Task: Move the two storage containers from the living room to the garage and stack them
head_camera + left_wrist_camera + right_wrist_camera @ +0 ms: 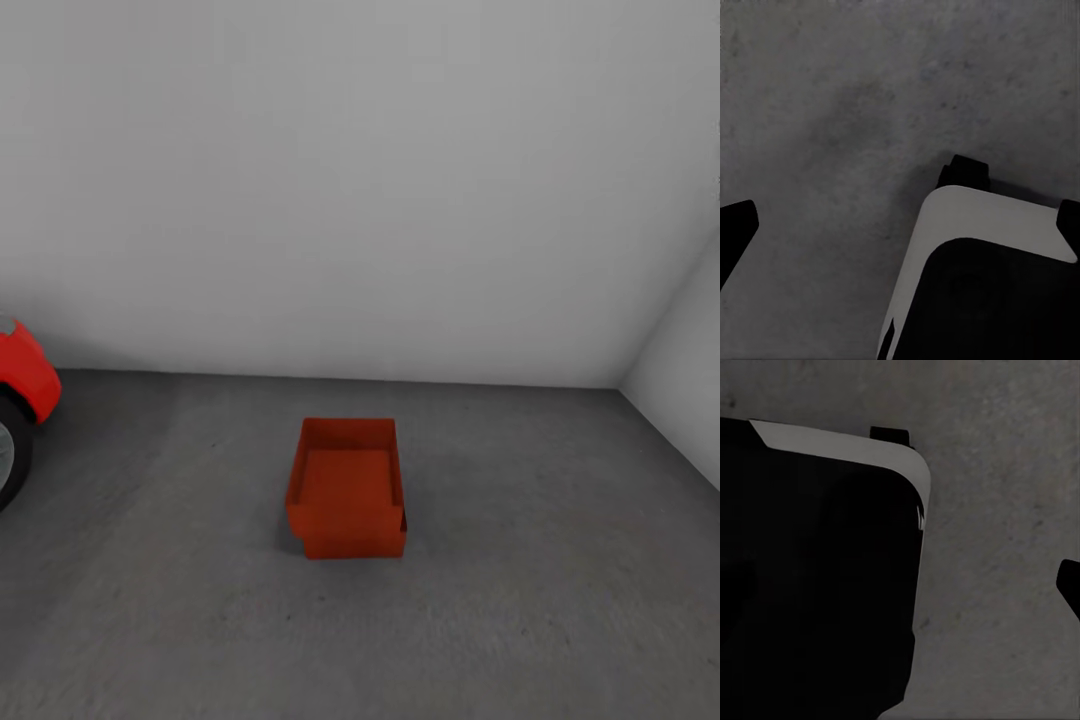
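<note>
1. The 2 storage containers sit stacked on the garage floor, upper one slightly offset.
2. Risk, I'd guess: any nudge slides the top bin off.
3. Loads of open concrete around; wall behind, red car well off to the left.
4. Can't tell either arm's fingers' state from the wrist views.

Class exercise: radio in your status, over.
Upper bin stacked on lower bin on garage floor. Red car off left. End effector states unclear.
</note>
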Available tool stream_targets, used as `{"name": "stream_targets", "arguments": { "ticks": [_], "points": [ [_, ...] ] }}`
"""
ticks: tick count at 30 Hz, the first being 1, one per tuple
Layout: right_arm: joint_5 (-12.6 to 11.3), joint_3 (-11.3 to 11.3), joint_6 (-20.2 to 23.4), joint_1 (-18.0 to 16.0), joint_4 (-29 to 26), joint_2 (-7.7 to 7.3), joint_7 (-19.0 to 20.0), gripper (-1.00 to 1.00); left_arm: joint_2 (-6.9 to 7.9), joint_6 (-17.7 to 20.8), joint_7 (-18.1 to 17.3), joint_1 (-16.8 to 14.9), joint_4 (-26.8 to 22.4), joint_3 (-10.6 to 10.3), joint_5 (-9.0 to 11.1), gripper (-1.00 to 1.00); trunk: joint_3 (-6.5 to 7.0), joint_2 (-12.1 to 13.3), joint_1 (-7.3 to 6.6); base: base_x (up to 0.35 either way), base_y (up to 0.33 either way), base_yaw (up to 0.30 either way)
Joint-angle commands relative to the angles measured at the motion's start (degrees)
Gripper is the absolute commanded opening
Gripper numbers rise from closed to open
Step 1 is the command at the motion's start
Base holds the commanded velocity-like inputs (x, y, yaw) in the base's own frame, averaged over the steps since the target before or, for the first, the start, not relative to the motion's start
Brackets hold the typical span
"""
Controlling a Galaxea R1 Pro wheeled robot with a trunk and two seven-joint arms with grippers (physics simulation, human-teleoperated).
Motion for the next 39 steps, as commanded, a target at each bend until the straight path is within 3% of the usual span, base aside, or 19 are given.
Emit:
{"name": "stream_targets", "arguments": {
  "ticks": [1,39],
  "points": [
    [-0.6,0.5,-0.4,-0.1,0.2,0.04,0.0,1.0,0.01,0.2,0.1,0.0,0.0,-0.5,0.4,1.0,0.05,0.0,0.0,0.0,0.0,0.0],
    [0.3,0.6,-0.4,-0.1,0.1,0.15,0.1,1.0,0.02,0.2,0.1,0.0,-0.1,-0.5,0.5,1.0,3.56,0.0,0.0,0.0,0.0,0.0]
  ]
}}
